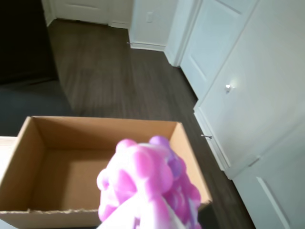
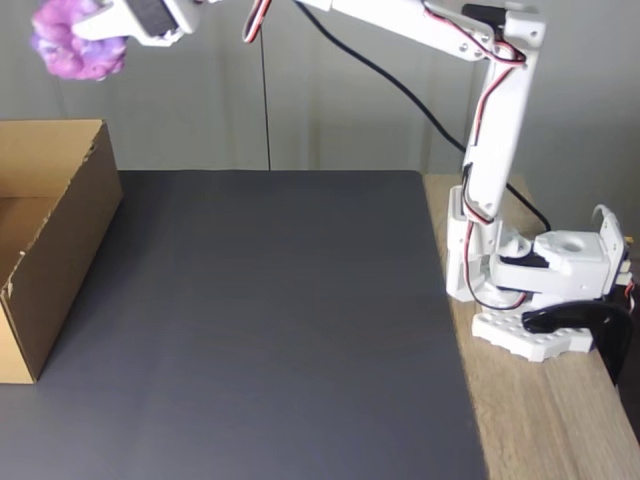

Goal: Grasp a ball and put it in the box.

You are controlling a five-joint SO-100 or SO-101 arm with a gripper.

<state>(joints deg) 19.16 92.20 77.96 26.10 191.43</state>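
fingers of the white gripper (image 2: pixel 98 38) are closed tight around the small bumpy pink and purple ball (image 2: pixel 75 45), high in the air. the big brown cardboard box (image 2: pixel 60 215) sits open right below it, so the ball only needs to drop down. no words or labels show on anything.

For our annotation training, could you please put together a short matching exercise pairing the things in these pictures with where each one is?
Things:
1. ball
2. box
3. dark mat
4. arm base

Places:
A. on the bare wooden table at the right of the fixed view
B. held in the gripper, high in the air
C. covers most of the tabletop
D. open, at the mat's left edge

Pairs: 1-B, 2-D, 3-C, 4-A
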